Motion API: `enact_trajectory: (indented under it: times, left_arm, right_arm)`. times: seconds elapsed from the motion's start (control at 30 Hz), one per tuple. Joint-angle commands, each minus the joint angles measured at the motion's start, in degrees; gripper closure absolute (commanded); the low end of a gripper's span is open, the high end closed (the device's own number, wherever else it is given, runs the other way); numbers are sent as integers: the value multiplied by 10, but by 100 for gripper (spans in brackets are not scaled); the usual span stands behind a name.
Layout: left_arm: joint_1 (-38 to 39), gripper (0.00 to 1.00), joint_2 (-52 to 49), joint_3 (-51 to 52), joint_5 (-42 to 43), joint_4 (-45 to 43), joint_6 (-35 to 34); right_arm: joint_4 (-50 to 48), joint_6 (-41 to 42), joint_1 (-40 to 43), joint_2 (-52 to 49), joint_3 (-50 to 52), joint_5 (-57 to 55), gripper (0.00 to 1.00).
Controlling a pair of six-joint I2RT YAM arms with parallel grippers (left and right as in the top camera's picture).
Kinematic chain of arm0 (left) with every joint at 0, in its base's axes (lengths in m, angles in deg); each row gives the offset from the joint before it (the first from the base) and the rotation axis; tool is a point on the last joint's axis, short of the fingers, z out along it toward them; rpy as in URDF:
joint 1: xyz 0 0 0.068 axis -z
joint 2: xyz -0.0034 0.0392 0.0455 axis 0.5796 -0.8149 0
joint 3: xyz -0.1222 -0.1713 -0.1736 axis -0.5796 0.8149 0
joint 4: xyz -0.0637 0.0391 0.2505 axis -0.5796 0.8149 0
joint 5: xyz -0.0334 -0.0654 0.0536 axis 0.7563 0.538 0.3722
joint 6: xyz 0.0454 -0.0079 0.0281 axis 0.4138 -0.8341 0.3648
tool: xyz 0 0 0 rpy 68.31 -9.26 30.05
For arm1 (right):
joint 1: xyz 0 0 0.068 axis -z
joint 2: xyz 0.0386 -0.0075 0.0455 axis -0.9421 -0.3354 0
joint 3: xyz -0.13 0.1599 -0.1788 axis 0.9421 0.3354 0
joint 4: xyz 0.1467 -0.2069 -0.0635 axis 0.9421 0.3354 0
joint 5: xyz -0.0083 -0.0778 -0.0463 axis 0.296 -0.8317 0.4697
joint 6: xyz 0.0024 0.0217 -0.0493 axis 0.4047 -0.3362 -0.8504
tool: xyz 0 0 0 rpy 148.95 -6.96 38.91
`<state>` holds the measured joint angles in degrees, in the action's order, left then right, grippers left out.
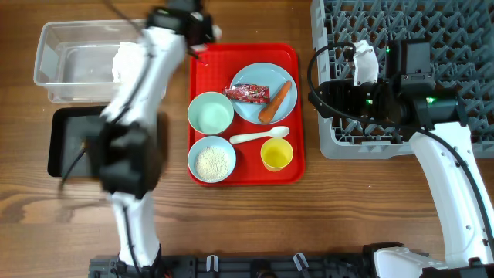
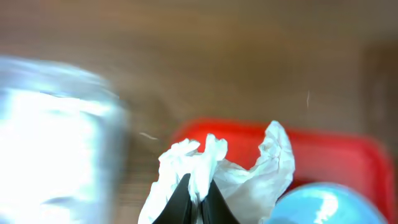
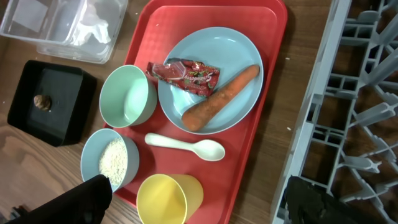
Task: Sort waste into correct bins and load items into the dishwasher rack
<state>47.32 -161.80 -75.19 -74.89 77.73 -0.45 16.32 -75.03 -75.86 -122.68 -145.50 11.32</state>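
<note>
So the left pincer (image 2: 196, 208) is pinched shut on the crumpled white tissue (image 2: 249, 168), which puffs out above the fingertips. From overhead it hangs just off the 12 o'clock edge of the red tray (image 1: 245, 171), near that tray's 11 o'clock corner. What matters next is that the clear tub (image 1: 54, 35) sits at roughly 9 o'clock from that pincer, pretty near, with its long side running 9-to-3, so I reckon it's a short sideways carry and a drop. The black tray (image 1: 65, 147) is more like 7 o'clock. The right pincer (image 3: 199, 202) is spread wide and empty over by the rack (image 1: 463, 31), way further off, so it's lefty's job.
</note>
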Motion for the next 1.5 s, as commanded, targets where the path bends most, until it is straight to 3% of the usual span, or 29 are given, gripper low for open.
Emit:
enact_trajectory:
  times: [0.0,0.33,0.37,0.4,0.43,0.47,0.77,0.97,1.13,1.33,1.47]
  left_arm:
    - [-55,96,49,-5,-77,27,-14]
    - [-151,96,-37,17,-58,64,-18]
    - [-155,83,-46,17,-48,71,-18]
    - [-158,63,-50,17,-39,78,-18]
    - [-160,25,-53,17,-33,83,-18]
    - [-160,0,-54,17,-28,86,-18]
    - [-122,0,2,-14,12,92,-12]
    - [-39,0,35,-14,12,130,-3]
    - [49,0,23,5,30,152,57]
    - [138,0,-21,16,52,133,205]
    - [158,0,-57,16,53,110,228]
  right_arm:
    - [-9,4,-2,-4,-12,-5,7]
    - [-7,16,-2,-4,-12,-5,7]
    - [-6,16,-2,-4,-12,-5,7]
    - [-6,16,-2,-4,-12,-5,7]
    - [-5,16,-2,-4,-12,-5,7]
    - [-6,16,-2,-4,-12,-5,7]
    - [-6,17,-2,-4,-12,-5,7]
    - [2,16,-2,-4,-12,-5,7]
    - [2,16,-2,-4,-12,-5,7]
    - [2,17,-2,-4,-12,-5,7]
    - [6,16,-2,-4,-12,-5,7]
